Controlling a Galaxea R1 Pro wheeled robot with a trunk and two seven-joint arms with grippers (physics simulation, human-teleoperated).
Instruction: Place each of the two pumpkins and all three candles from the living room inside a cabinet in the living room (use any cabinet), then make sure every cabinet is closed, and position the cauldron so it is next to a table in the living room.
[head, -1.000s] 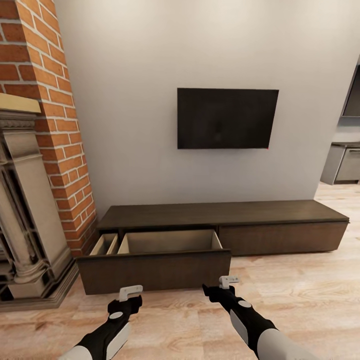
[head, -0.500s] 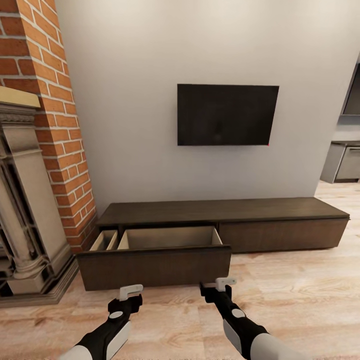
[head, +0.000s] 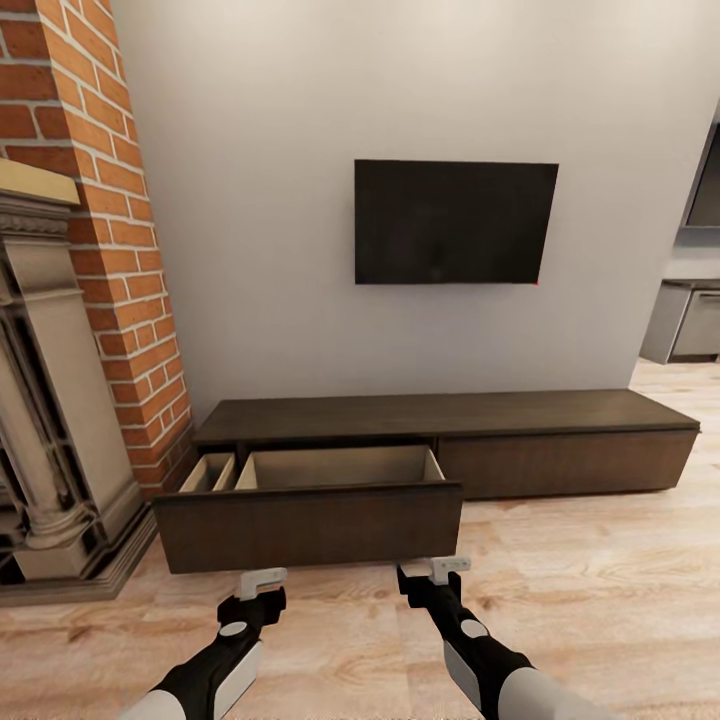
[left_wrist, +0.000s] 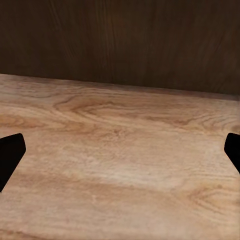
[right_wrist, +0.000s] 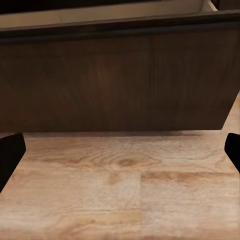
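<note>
The left gripper (head: 262, 577) is held low over the floor (head: 600, 560), its fingers (left_wrist: 10, 155) spread wide with nothing between them. The right gripper (head: 444, 567) is likewise open and empty, its fingers (right_wrist: 11, 152) parted, and it is pointed at the dark drawer front (right_wrist: 120, 80) just ahead. Both are kept just short of the pulled-out drawer (head: 310, 520) at the left end of the cabinet (head: 450, 415); the drawer's pale inside is seen bare as far as can be told. A brick fireplace (head: 70, 300) is set to the left, and a TV (head: 455, 222) is mounted on the wall above the cabinet
</note>
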